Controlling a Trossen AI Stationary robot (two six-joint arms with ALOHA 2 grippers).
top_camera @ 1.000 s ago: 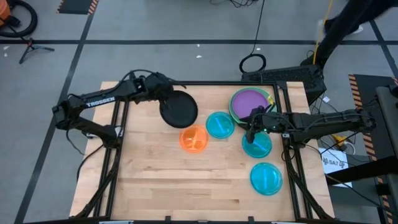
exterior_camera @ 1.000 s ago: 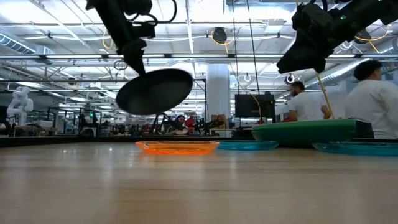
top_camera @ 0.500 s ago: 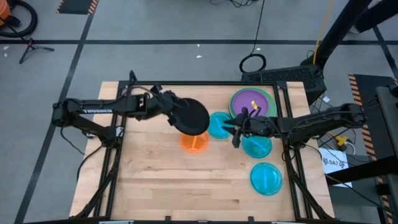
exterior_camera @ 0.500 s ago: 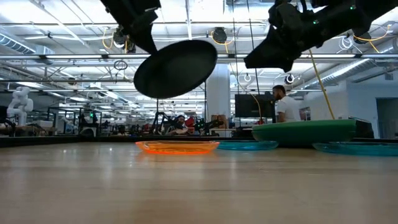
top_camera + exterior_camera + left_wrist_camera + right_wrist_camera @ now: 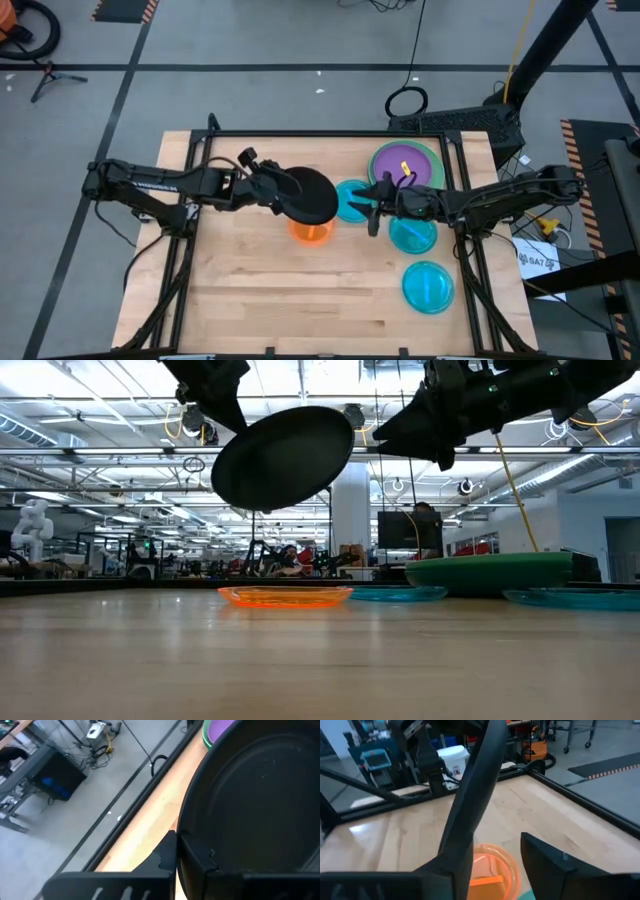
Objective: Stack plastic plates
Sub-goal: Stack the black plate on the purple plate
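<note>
Wooden table (image 5: 250, 290), rectangular, dark frame along its edges, carrying all plates but the black one. Left arm (image 5: 150, 182): reaches in from the left side toward the table's middle. Right arm (image 5: 500, 198): reaches in from the right side toward the middle, above the cyan plates. Stack at the far right corner: green plate (image 5: 432, 158) at the bottom, purple plate (image 5: 404, 164) on top, a small yellow mark on the purple one; in the low view the green plate (image 5: 490, 571) shows as a thick rim. Black plate (image 5: 305, 194): held tilted in the air above the table, partly over the orange plate, clamped at its edge by the left gripper (image 5: 268, 190), whose fingers are pressed together on the rim. Right gripper (image 5: 374, 205): fingers apart, holding nothing, raised over the cyan plate beside the black one. Cyan plates, three: one (image 5: 352, 200) just beside the purple stack, one (image 5: 415, 234) under the right arm, one (image 5: 428, 287) nearer the front right, apart from the rest. Orange plate (image 5: 312, 231): small, translucent, flat on the table, mostly under the black plate.
</note>
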